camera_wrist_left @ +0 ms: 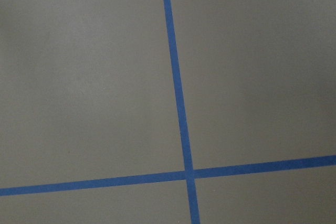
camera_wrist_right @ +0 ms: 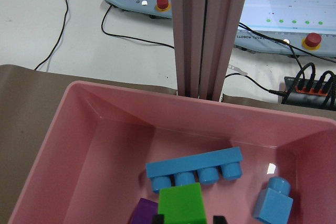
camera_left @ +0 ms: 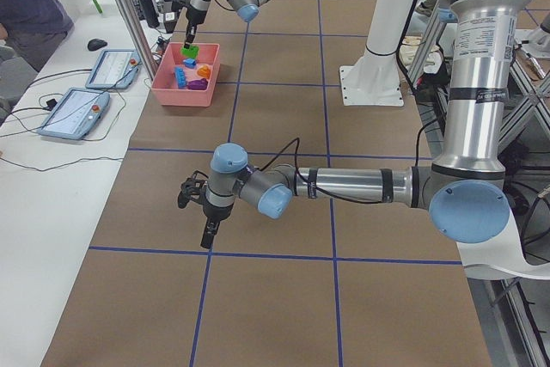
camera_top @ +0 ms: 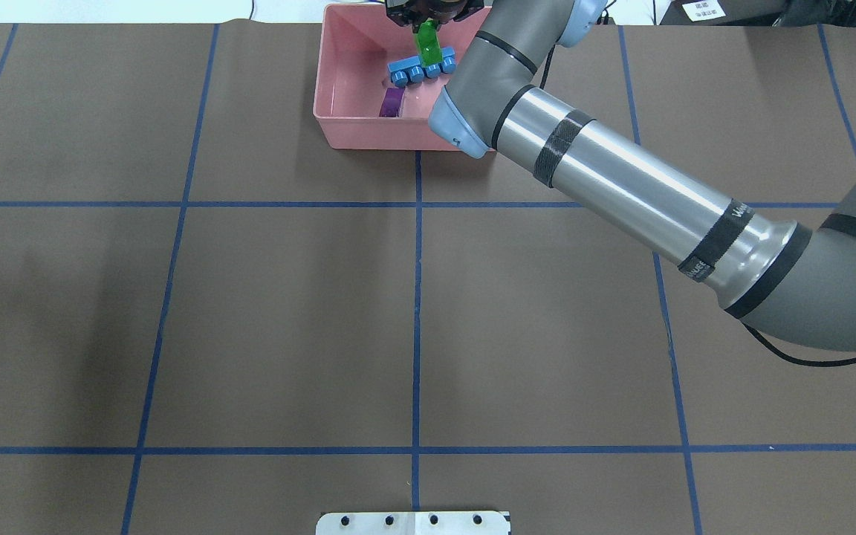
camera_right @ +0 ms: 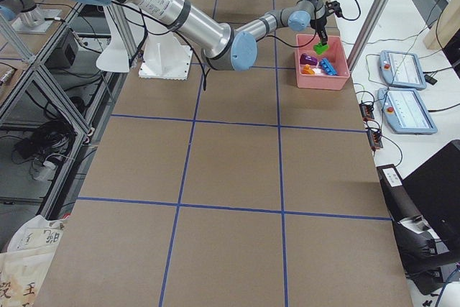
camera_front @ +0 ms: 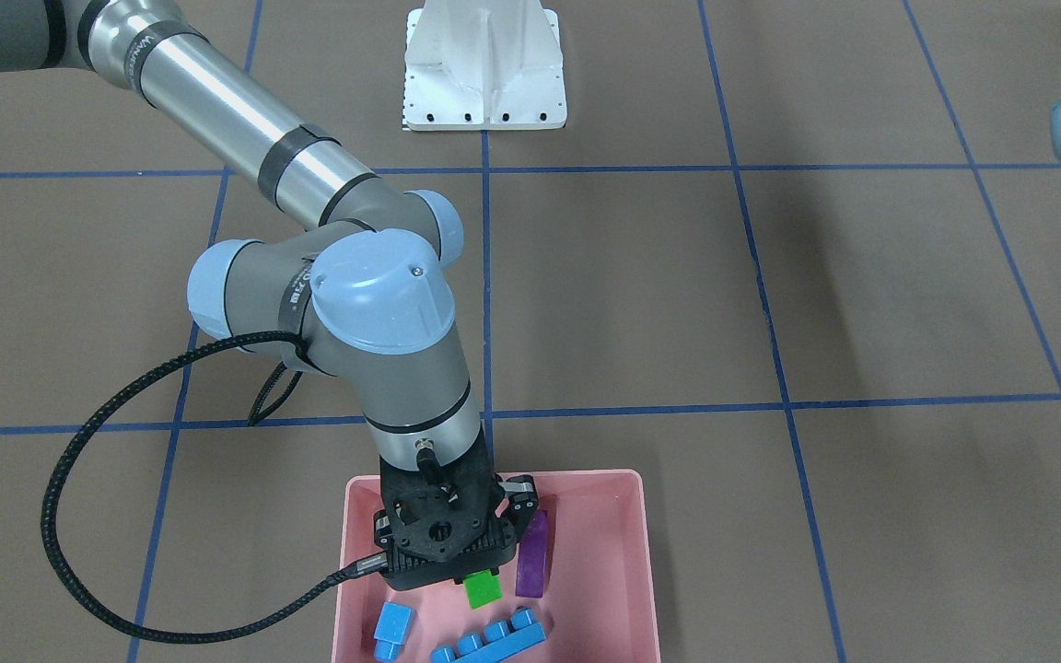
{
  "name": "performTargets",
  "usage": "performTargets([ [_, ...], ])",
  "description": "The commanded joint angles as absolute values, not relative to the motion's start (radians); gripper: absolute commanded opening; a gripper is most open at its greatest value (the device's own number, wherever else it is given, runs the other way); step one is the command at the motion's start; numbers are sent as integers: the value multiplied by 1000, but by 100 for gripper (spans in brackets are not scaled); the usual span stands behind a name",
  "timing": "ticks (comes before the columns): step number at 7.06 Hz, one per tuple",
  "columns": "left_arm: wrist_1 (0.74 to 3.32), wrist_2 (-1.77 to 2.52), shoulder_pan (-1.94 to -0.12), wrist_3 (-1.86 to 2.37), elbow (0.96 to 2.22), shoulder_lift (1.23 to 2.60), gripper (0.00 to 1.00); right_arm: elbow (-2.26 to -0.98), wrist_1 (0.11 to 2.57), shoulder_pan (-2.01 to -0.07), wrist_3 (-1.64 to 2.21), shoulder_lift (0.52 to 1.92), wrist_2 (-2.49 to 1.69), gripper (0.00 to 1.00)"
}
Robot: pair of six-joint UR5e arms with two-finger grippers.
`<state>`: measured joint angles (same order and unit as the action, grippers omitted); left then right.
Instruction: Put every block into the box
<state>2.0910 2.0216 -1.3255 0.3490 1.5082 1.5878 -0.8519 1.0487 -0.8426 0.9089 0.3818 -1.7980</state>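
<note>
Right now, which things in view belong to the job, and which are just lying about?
Job: pink box, green block in right gripper, purple block, long blue block, small blue block, orange block.
Lying about: white base, two pendants.

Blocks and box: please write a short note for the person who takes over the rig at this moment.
Grippers: the right gripper is opening around the green block, held over the box. The left gripper hangs over bare table, away from the box; open or shut cannot be told.
In the box: purple block, orange block, small light blue block, long light blue block.
Done: four blocks are in.
Left: release the green block into the box. No other block shows on the table.
</note>
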Motion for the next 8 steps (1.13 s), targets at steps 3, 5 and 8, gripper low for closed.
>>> performTargets([
  [3, 2027, 2066, -1396, 301, 1509, 1589, 100, -1060, 1486, -920, 767, 334, -1931, 100],
  [5, 1790, 2187, -1489, 125, 1554, 1626, 100, -1313, 1813, -1027, 522, 439, -2058, 100],
  [8, 1712, 2275, -1508, 89, 1614, 1615, 100, -1635, 1725, -1109, 515, 867, -2105, 100],
])
